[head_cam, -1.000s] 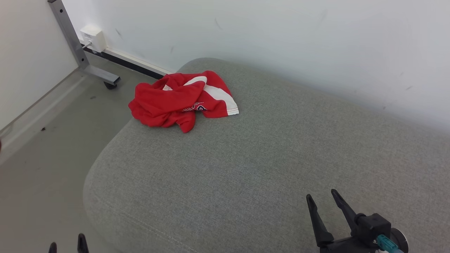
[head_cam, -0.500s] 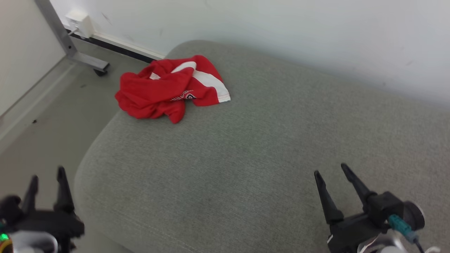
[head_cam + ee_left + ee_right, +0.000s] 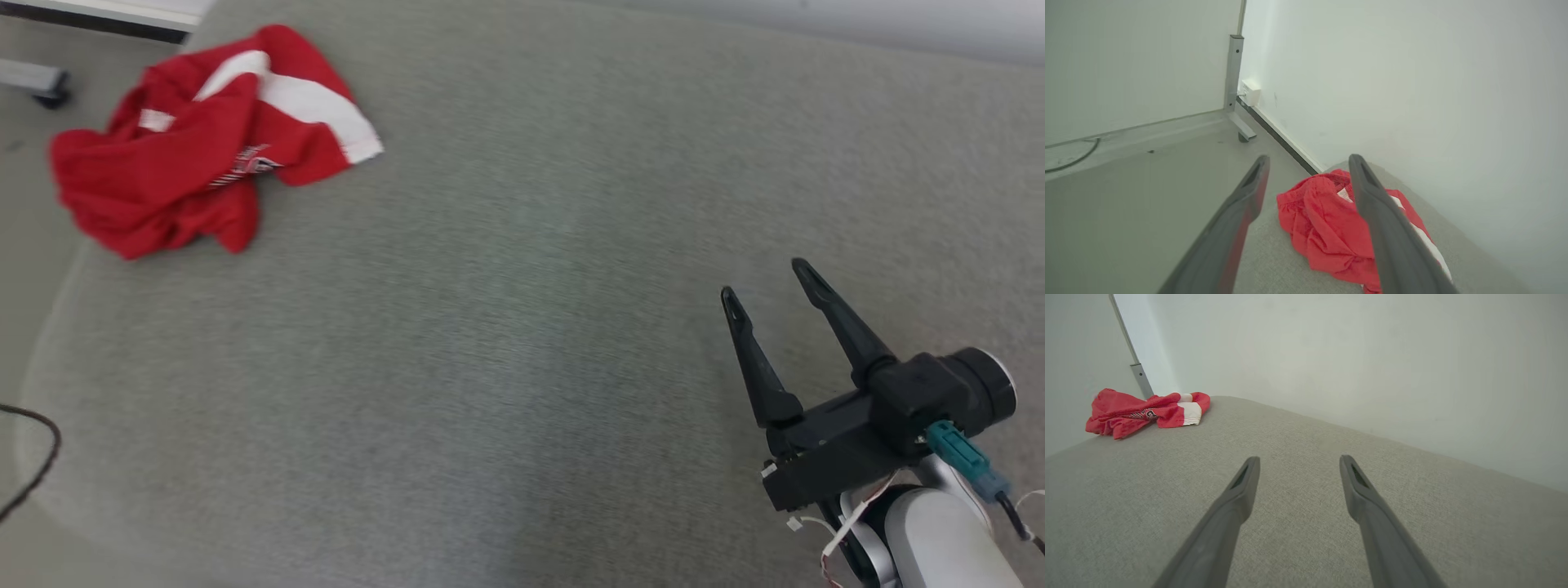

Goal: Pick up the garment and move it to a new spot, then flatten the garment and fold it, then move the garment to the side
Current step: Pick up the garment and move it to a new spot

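Note:
The garment (image 3: 192,155), red with a white band and a dark print, lies crumpled at the far left corner of the grey cushioned surface (image 3: 522,327). My right gripper (image 3: 763,278) hovers open over the surface's right part, far from the garment, nothing between its fingers. In the left wrist view my left gripper (image 3: 1308,159) stands open in the air, with the garment (image 3: 1327,228) beyond and below its fingertips. The right wrist view has the garment (image 3: 1143,412) at the far left, well ahead of the open right gripper (image 3: 1298,459).
A white wall (image 3: 1372,355) runs along the far side of the cushion. A metal leg on a castor (image 3: 1235,90) and a wall socket box (image 3: 1250,92) stand on the floor past the garment's corner. A dark cable (image 3: 37,457) curls on the floor at the left.
The head camera has tilted down and turned right, so the garment now sits at the upper left. The right gripper shows higher and larger; the left gripper has left the head view.

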You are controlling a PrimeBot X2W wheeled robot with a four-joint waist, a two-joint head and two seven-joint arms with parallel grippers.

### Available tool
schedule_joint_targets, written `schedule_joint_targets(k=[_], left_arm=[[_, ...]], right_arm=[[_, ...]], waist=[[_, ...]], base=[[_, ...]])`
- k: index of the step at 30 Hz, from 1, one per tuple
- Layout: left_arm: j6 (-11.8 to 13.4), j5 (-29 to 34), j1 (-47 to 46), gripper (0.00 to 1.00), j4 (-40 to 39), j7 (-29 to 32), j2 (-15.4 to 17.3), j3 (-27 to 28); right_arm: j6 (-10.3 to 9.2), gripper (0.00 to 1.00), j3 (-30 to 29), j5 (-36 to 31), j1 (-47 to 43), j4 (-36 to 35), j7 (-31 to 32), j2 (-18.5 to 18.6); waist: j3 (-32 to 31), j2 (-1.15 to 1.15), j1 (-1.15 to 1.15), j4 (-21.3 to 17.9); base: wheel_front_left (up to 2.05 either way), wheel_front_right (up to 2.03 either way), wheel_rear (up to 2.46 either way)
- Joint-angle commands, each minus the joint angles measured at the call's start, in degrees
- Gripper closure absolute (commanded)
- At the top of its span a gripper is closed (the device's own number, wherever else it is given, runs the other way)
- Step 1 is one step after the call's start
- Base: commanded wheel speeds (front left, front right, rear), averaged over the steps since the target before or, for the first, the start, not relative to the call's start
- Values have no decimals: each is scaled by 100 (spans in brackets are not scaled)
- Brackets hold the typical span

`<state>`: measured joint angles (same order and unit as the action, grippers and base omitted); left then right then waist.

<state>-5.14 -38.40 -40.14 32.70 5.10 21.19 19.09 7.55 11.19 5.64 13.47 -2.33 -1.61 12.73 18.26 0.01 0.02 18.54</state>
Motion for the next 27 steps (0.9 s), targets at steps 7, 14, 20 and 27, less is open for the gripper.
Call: schedule_joint_targets(k=[7, 14, 20, 27], left_arm=[[492, -737, -686, 0, 191, 1287, 368, 441], [1035, -1110, -699, 0, 76, 2267, 463, 608], [1628, -1263, -502, 0, 26, 3114, 463, 601], [1784, -1276, -203, 100, -167, 3190, 535, 731]], right_arm=[[-15, 0, -58, -34, 123, -113, -148, -126], [-15, 0, -7, -29, 133, 47, -357, -272], [-15, 0, 41, -13, 181, 199, -485, -345], [-15, 0, 21, 24, 214, 354, -567, -370]], waist=[[1417, -1, -2, -1533], [1575, -1, -2, -1770], [1605, -1, -2, -1880], [1474, -1, -2, -1919]], base=[[0, 0, 0], [0, 0, 0], [0, 0, 0], [0, 0, 0]])
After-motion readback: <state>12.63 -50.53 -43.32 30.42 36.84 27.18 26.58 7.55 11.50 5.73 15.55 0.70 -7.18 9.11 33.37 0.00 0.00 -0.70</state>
